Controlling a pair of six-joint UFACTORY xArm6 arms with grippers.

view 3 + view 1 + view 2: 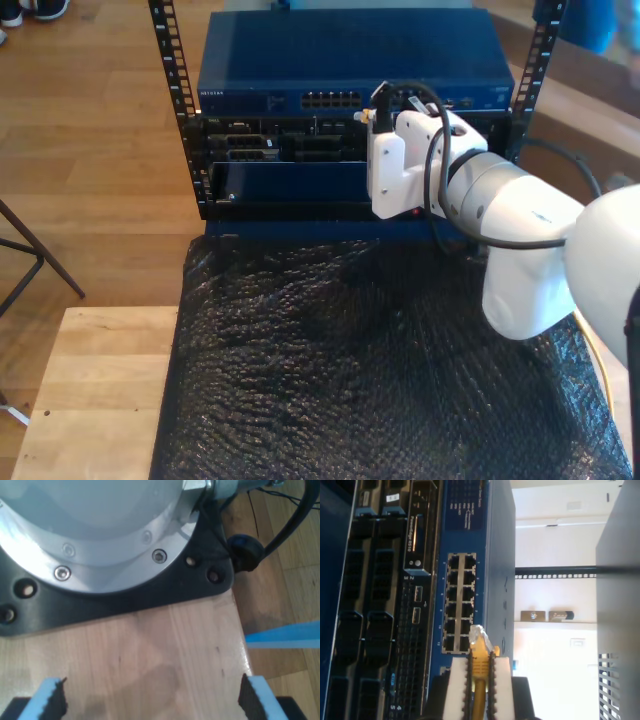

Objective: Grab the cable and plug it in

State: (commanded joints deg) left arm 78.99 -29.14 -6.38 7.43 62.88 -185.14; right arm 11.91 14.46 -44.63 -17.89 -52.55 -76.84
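Note:
The yellow cable is pinched between the white fingers of my second gripper, which is shut on it. Its clear plug sticks out past the pads and points at the port block of the blue switch. I cannot tell whether the plug is touching a port. In the exterior view my second gripper sits right in front of the switch ports. More cable trails at the exterior view's right edge. My first gripper is open over bare wood.
Below the switch, the black rack holds dark server units. A black bubbly mat covers the table in front, with bare wood at the exterior view's left. An arm's base plate and a black cable lie ahead of my first gripper.

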